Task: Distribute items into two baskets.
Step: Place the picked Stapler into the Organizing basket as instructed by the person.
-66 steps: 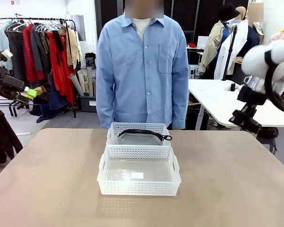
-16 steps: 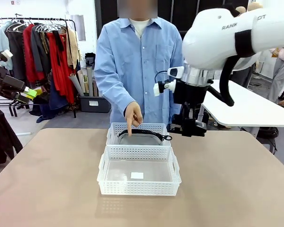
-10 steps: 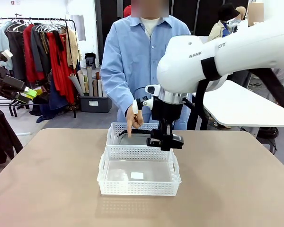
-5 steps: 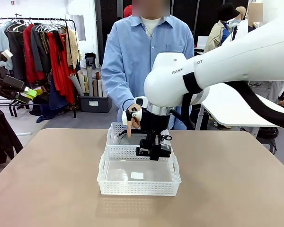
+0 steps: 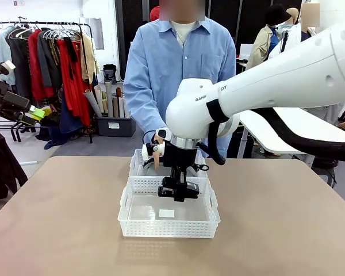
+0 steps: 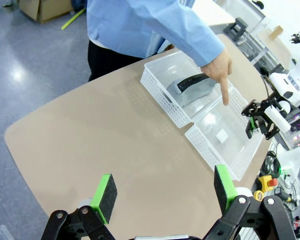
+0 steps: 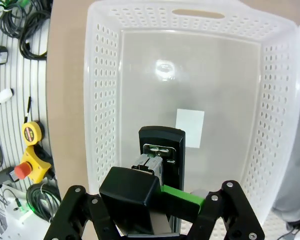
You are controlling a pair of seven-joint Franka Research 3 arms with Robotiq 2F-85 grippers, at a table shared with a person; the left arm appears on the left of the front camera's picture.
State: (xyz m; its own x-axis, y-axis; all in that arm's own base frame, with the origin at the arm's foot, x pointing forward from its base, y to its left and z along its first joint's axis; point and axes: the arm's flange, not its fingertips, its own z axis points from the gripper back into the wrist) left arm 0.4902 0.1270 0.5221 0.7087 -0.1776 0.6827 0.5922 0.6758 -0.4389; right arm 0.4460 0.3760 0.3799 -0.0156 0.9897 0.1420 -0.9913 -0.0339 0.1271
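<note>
My right gripper (image 5: 177, 192) is shut on the small black stapler (image 5: 179, 188) and hangs just above the inside of the near white basket (image 5: 139, 224). In the right wrist view the stapler (image 7: 162, 146) points down at the basket floor, close to a small white label (image 7: 190, 128). The far basket (image 6: 157, 87) holds the long black band (image 6: 192, 80). A person's hand (image 6: 219, 67) points a finger down over the far basket. My left gripper (image 6: 164, 186) is open and empty, high above the table's left side.
The two baskets stand end to end at the table's middle. The person in a blue shirt (image 5: 178, 69) stands at the far edge. Bare tan tabletop (image 5: 57, 218) spreads on both sides. Cables and an emergency-stop button (image 7: 25, 167) lie beyond the table edge.
My right arm has carried the stapler from the right side leftward and lower, to just above the near basket. The person's hand stays pointing at the far basket.
</note>
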